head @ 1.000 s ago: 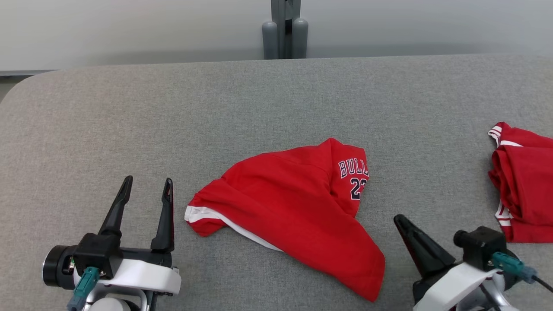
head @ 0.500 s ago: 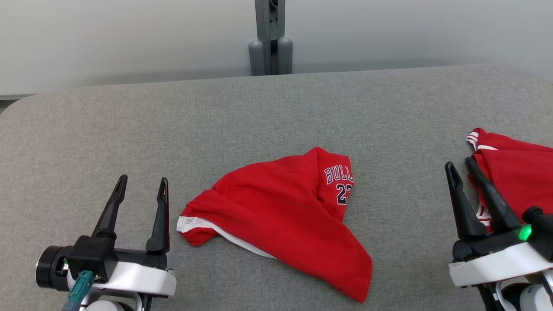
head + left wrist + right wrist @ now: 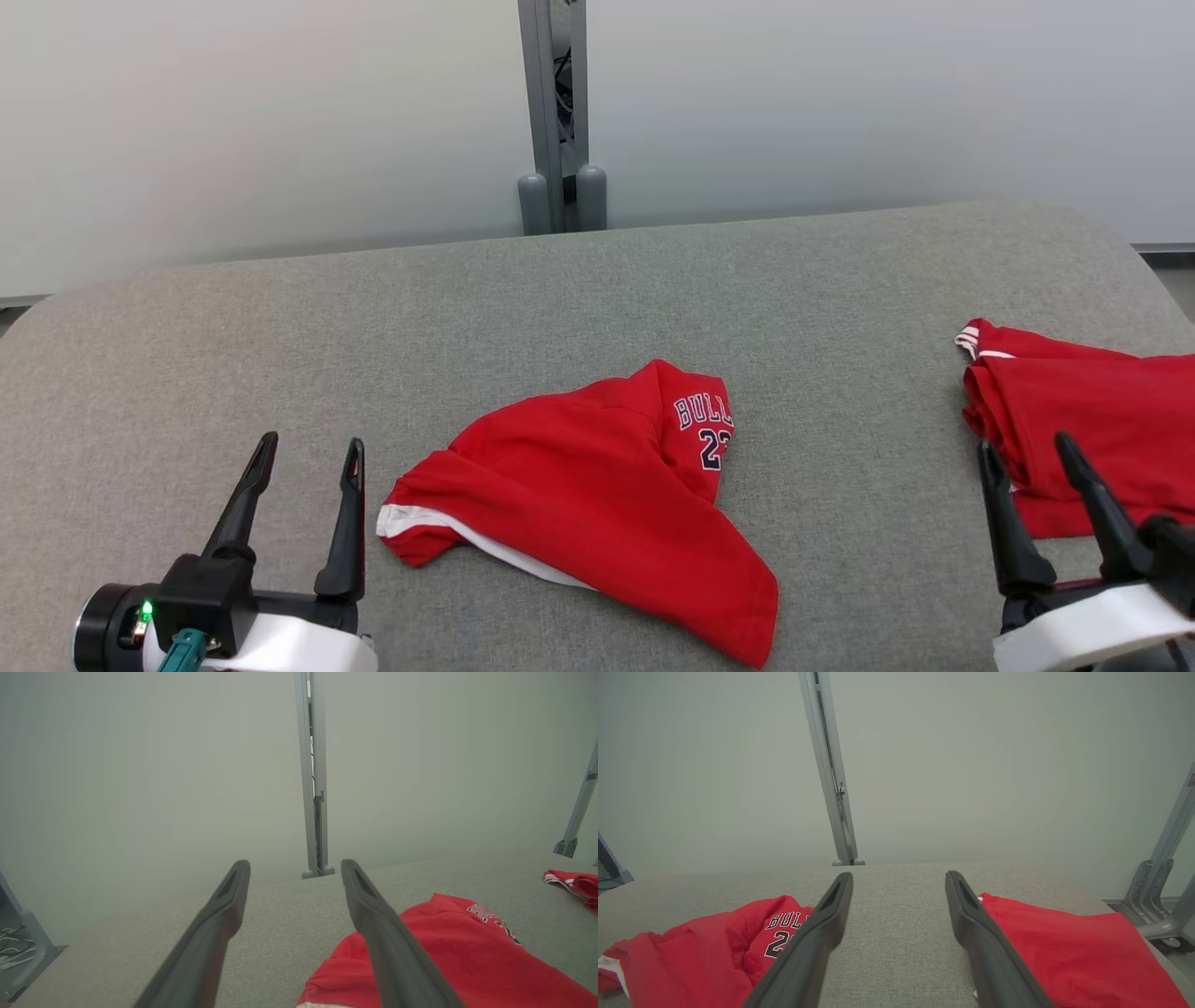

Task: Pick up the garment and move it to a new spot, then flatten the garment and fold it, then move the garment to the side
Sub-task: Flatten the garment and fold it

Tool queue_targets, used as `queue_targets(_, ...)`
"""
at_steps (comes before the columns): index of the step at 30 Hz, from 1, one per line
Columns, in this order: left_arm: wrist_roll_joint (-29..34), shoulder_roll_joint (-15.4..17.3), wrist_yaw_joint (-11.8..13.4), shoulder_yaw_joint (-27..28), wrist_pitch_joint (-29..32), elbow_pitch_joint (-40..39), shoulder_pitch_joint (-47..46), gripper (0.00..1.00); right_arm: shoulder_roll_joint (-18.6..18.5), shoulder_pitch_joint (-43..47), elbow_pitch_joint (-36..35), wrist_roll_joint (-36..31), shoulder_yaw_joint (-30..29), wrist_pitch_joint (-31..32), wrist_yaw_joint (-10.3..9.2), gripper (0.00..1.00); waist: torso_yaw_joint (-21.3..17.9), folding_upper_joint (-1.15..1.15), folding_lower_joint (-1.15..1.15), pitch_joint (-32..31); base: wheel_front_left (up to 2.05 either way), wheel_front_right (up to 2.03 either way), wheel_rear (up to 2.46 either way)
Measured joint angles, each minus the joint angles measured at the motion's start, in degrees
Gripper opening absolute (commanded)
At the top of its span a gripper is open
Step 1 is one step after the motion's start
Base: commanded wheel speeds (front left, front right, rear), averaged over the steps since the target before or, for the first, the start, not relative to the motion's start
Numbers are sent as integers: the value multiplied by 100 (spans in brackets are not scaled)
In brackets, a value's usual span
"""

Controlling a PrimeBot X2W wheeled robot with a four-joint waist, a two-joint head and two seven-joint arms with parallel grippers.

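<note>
Hovering both grippers over the grey padded table rn, nothing held in either. Left gripper is at abt 8 o'clock in the head view, fingers spread w/ a clear gap, tips pointing to 12. Right gripper is at abt 4 o'clock, fingers spread too.

The red jersey lies crumpled on the table just below the middle of the head view, btwn my two grippers but closer to the left one. Its white trim is just beside my left fingers, at their 3 o'clock, not touching. The lettering sits on a fold at the jersey's 1 o'clock.

An other red garment lies at 3 o'clock by the table's right edge. My right fingertips overlap its near edge in the head view, cant tell if they touch. A grey post stands at 12 behind the table.
</note>
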Motion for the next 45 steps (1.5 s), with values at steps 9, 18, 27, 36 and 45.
queue_targets(9, -41, 64, 93, -11, 143, -118, 236, 100, 88, 175, 86, 29, 51, 49, 0, 100, 40, 0, 0, -78, 0, 0, 0)
queue_targets(18, -49, 75, 126, -24, 187, -155, 307, 100, 101, 180, 100, 24, 46, 90, 0, 100, 49, 0, 0, -66, 0, 0, 0)
queue_targets(27, -90, 73, 152, -41, 190, -160, 303, 100, 99, 179, 110, 14, 38, 93, 0, 100, 57, 0, 0, -51, 0, 0, 0)
queue_targets(36, -94, 75, 175, -62, 185, -169, 291, 100, 65, 166, 119, 15, 130, 178, 0, 100, 65, 0, 0, -13, 0, 0, 0)
queue_targets(45, -108, 83, 175, -63, 165, -199, 166, 100, -375, 180, 268, 690, 1066, 1760, 0, 100, 76, 0, 0, 237, 0, 0, 0)
